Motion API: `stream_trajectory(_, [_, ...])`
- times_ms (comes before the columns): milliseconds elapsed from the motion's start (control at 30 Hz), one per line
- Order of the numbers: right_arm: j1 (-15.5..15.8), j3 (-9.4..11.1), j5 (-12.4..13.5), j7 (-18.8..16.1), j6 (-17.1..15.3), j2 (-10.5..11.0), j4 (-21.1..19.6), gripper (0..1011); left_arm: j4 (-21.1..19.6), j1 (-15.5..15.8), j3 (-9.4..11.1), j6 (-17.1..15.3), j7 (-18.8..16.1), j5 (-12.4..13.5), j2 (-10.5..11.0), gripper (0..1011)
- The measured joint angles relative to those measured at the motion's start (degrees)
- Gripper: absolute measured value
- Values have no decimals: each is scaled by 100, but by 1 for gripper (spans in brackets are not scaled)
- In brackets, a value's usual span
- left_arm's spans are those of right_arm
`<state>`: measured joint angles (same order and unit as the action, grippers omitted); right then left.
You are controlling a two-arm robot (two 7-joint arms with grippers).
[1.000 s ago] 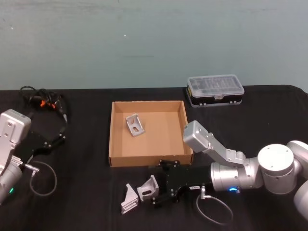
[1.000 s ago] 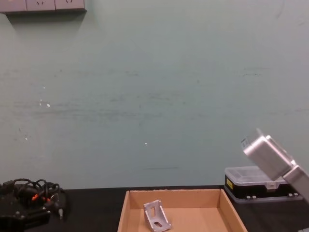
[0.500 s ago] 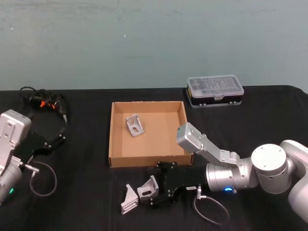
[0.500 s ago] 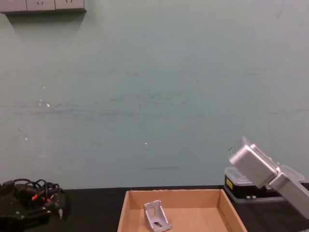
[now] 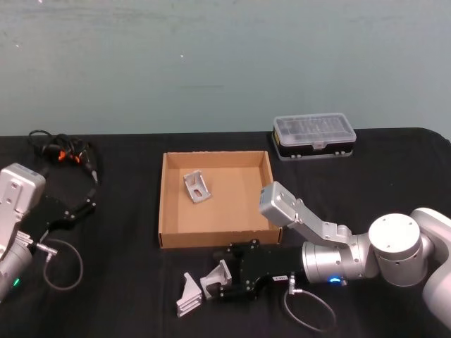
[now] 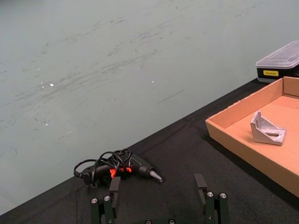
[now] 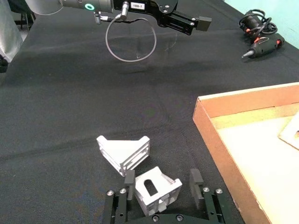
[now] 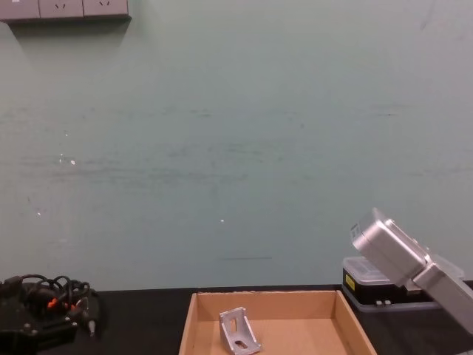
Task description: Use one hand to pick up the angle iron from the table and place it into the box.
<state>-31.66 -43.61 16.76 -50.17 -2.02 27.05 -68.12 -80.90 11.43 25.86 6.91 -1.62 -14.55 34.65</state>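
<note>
On the black table (image 5: 120, 282) in front of the box, an angle iron (image 5: 216, 276) stands between the fingers of my right gripper (image 5: 220, 284), which is open. In the right wrist view this angle iron (image 7: 157, 188) sits between the two fingers (image 7: 130, 180), with a gap on one side. A second angle iron (image 5: 188, 296) lies just to its left, also in the right wrist view (image 7: 124, 154). The tan cardboard box (image 5: 169, 211) holds a third angle iron (image 5: 197, 186). My left gripper (image 5: 86, 205) rests open at the table's left.
A black organiser case (image 5: 314, 135) with a clear lid stands behind the box to the right. A corded tool (image 5: 63, 152) with its tangled cable lies at the back left. A looped cable (image 5: 310, 313) hangs from the right wrist near the table's front edge.
My right arm has shifted a little to the left and lower, bringing its open fingers further around the angle iron on the table. The left arm has stayed put.
</note>
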Motion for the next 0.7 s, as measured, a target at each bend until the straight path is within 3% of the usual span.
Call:
stream_trajectory(300, [4,7,5,-1,6,4,-7,470,0,0,0,0,0,0,0,1000])
stream_trajectory(367, [5,7,5,-1,6,4,-7,459,0,0,0,0,0,0,0,1000])
stream_trajectory(633, [7,9,9,-2,6,5,-9,228,0,0,0,0,0,0,0,1000])
stream_trajectory(700, [7,9,9,-3,6,5,-9,210,0,0,0,0,0,0,0,1000])
